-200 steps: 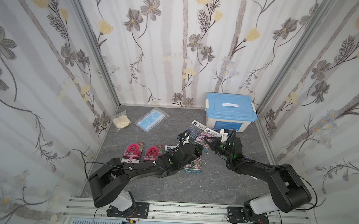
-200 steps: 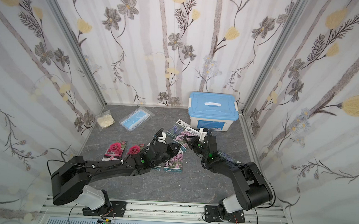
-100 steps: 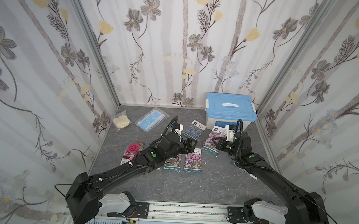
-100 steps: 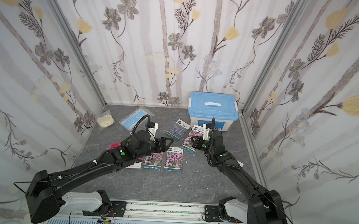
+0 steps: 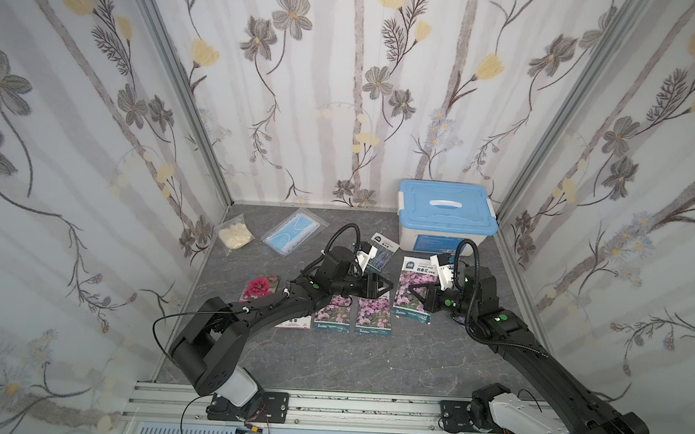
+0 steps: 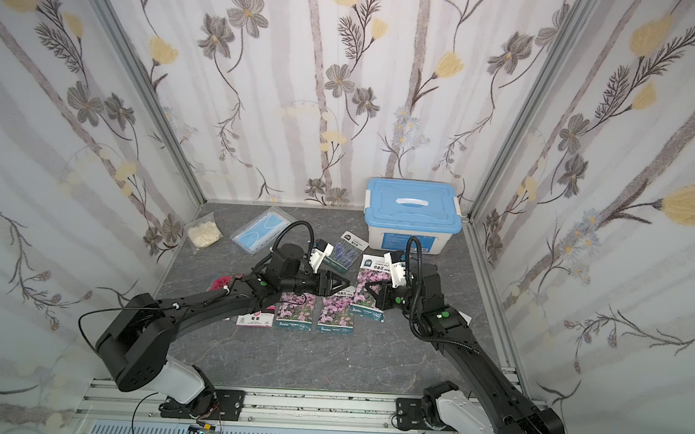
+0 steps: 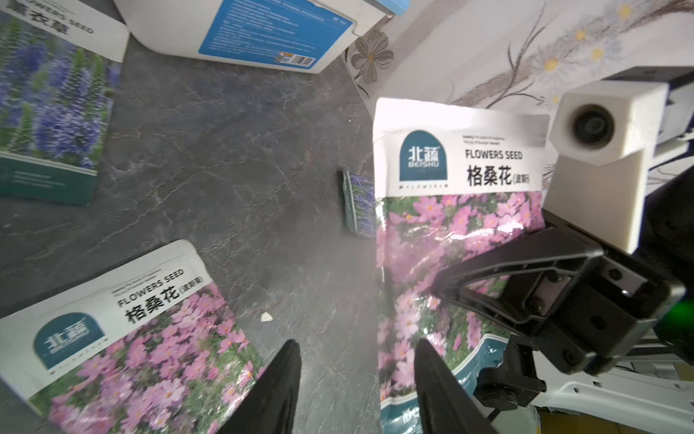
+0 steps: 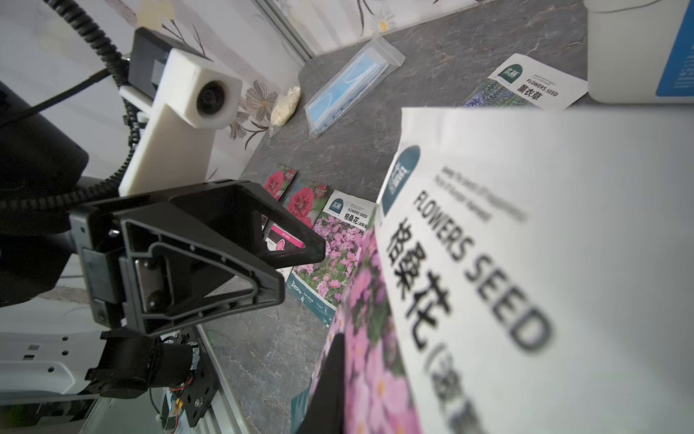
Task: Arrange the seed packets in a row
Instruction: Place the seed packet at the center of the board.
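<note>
Pink-flower packet [image 5: 413, 295] hangs in the right gripper [image 5: 412, 288], just right of the row's last pink packet [image 5: 374, 315], w/ a thin strip of grey table [image 5: 330, 360] showing between them. Its long axis runs near-far, approx parallel w/ the laid ones, label band at the far end. It sits a bit farther back than the row & is tilted up off the top; can't tell if its near edge touches the table. The right gripper's jaws are closed tight across it from the right side, about mid-length. The left gripper [image 5: 389, 287] hovers over the far end of that last row packet, pointing right at the held one. Its jaws are partway apart w/ nothing gripped, & the left wrist view shows bare table & the held packet's edge between its fingers [image 7: 281, 383]. Judged: the coming move is the left gripper closing on the held packet to take it over, then the right one letting go. A lavender packet [image 5: 382, 252] lies far of the left gripper, by the blue-lid box [image 5: 446, 215], not yet in the row.
</note>
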Tool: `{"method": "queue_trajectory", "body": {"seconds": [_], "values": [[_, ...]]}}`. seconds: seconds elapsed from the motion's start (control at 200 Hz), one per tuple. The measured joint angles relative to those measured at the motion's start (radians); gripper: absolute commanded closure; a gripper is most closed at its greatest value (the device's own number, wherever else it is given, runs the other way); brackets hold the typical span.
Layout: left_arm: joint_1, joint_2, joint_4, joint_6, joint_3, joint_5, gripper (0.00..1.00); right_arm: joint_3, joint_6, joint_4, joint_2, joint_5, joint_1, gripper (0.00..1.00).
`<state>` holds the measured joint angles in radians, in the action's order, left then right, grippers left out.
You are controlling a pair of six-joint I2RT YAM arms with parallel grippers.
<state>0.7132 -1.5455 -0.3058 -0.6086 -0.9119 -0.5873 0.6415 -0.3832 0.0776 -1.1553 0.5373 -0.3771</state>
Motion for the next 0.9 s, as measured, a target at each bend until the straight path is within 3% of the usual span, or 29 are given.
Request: {"method": "queue_trajectory", "body": {"seconds": [0.24, 0.44, 0.575, 0.699, 0.854, 0.904], "values": [[-0.001, -0.050, -0.155, -0.057, 0.000, -0.077, 0.51, -0.003, 0.002, -0.007, -0.001, 0.058, -0.002, 1.00], [0.003, -0.091, -0.231, -0.104, -0.002, -0.100, 0.58, -0.002, -0.006, -0.010, -0.003, 0.075, -0.002, 1.00], [0.016, -0.112, -0.263, -0.126, -0.024, -0.106, 0.72, 0.002, -0.009, -0.014, -0.010, 0.090, -0.002, 1.00], [0.019, -0.131, -0.267, -0.132, -0.036, -0.098, 1.00, 0.005, -0.016, -0.018, -0.018, 0.087, -0.002, 1.00], [0.021, -0.133, -0.273, -0.144, -0.039, -0.087, 1.00, 0.016, -0.016, -0.008, -0.024, 0.068, -0.002, 1.00], [0.021, -0.127, -0.272, -0.144, -0.038, -0.080, 1.00, 0.023, -0.015, -0.001, -0.026, 0.062, -0.003, 0.82]]}}
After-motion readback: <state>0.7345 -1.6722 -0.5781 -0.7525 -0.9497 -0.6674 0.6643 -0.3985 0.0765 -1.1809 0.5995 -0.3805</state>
